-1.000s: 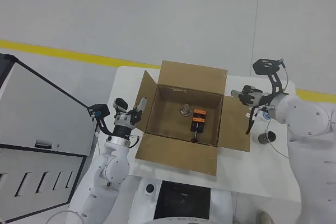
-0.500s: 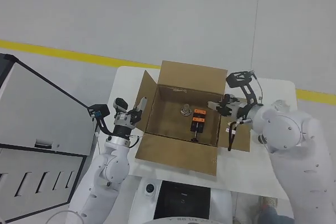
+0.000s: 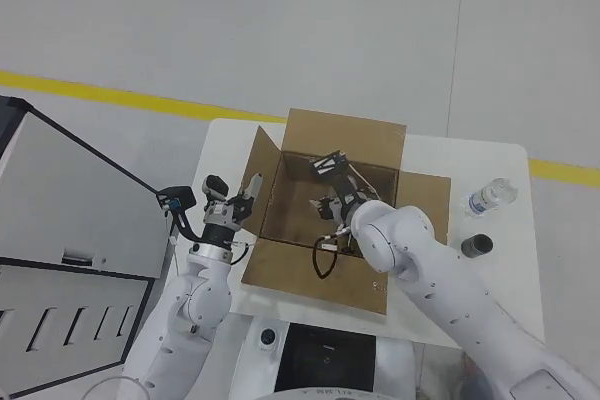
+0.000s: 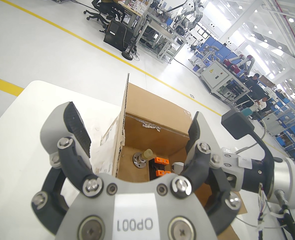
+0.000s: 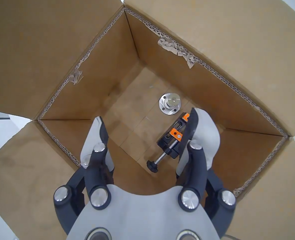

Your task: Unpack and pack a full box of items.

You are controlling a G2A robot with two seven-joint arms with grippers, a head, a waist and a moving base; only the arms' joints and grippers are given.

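The cardboard box [image 3: 345,130] stands open in the middle of the white surface [image 3: 460,300], with all four flaps folded outward. Two things lie on its floor. One is a round metal disc [image 5: 170,104] with a short post standing up from its centre, close to one wall. The other is a black clamp [image 5: 171,138] with orange parts, just beside the disc, its screw rod and dark knob pointing away from it.

The right tool [image 5: 147,117] hangs inside the mouth of the box, above the clamp. Its fingers are spread wide with nothing between them, and one finger lies over the clamp's edge as seen from the wrist. The left tool [image 4: 133,112] sits outside the box, just beside the left flap, its fingers likewise spread and bare.

On the surface to the right of the box, well apart from it, a clear plastic bottle [image 3: 487,196] lies on its side. A dark cylinder [image 3: 475,244] stands near the bottle.
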